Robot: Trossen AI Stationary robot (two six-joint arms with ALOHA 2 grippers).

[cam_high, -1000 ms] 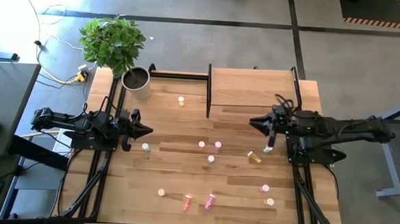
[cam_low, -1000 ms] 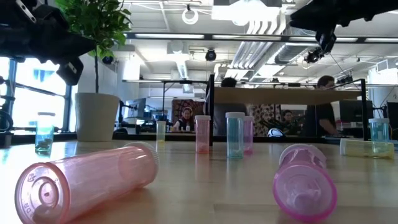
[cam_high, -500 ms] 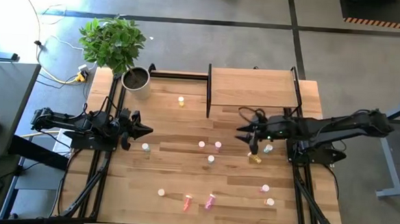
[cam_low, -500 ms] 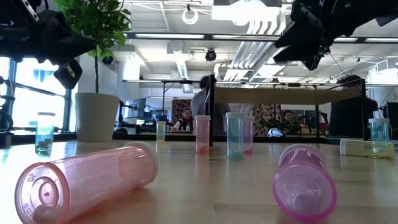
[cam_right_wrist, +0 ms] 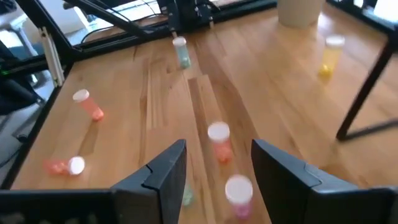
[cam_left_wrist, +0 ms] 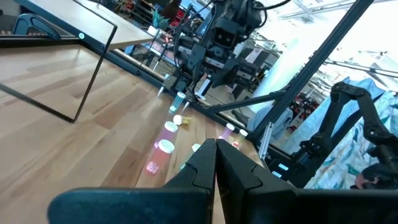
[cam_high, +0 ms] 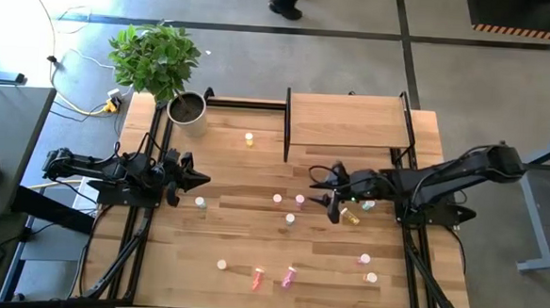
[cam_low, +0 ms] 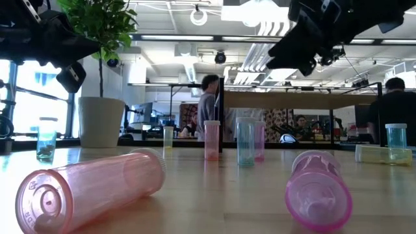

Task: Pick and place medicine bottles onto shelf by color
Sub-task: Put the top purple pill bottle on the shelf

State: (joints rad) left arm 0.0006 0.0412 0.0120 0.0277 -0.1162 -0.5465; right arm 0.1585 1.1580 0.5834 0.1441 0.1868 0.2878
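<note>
Wooden table (cam_high: 233, 237), tiny scattered medicine bottles (cam_high: 290, 219), pink, yellow, pale green

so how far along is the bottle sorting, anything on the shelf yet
Nothing looks done: the shelf shows a bare board in the high view, and every medicine bottle in sight is on the table, some upright, some lying down. In hand: the right gripper is open and empty, reaching out over the bottles near the table's middle, close to an upright pink bottle. The left gripper waits shut at the left side. All sorting remains.
</note>
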